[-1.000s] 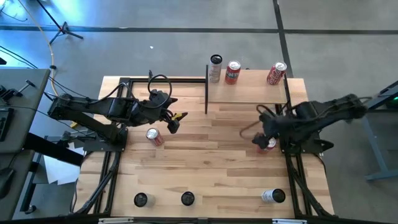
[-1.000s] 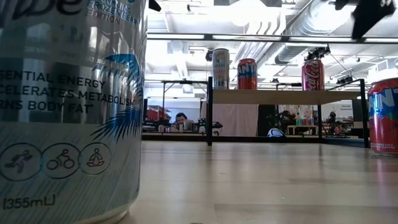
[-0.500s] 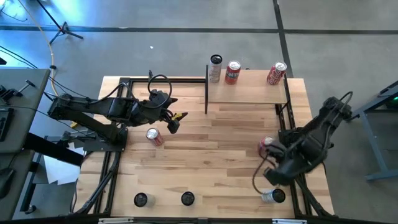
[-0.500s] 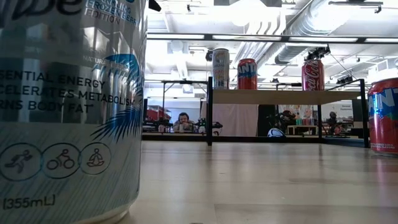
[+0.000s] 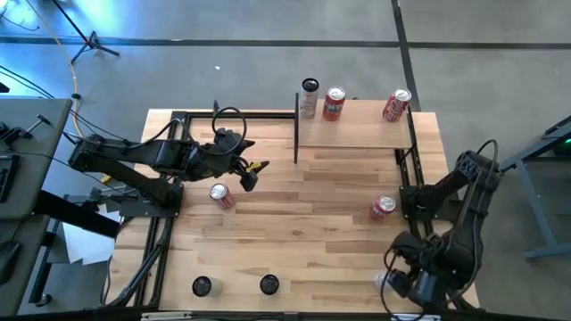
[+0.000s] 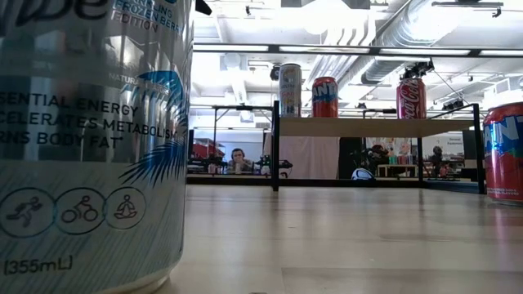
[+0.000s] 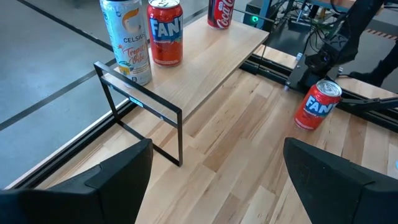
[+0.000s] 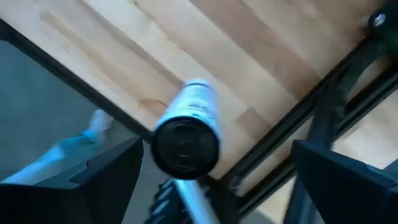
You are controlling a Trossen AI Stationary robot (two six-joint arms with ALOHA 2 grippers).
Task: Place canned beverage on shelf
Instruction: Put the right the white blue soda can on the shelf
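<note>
Presently catalogued: shelf (image 5: 357, 125), at the counter's (image 5: 303, 223) far edge, carried three upright cans: a slim pale one (image 5: 309, 98), a red one (image 5: 334, 103) just beside it, and another red one (image 5: 396, 105) near the other end.

Right hand (image 5: 417, 287), low over the counter's near right corner, stood wide open and empty, aimed at a white can (image 8: 186, 130) whose dark top faced its wrist camera.

Left hand (image 5: 246, 171), open and empty, hung above the counter's left half, near a red can (image 5: 219, 194).

Another red can (image 5: 384, 207) stood near the right edge; two dark-topped cans (image 5: 202, 285) stood along the near edge.

Handling note: the white can sat close to the counter's edge, so the fingers should straddle its body squarely before closing, lest it tip off.

Obscured: from above, the right arm nearly covered the white can; the level view was partly filled by a near silver can (image 6: 90, 139) and showed neither hand.
</note>
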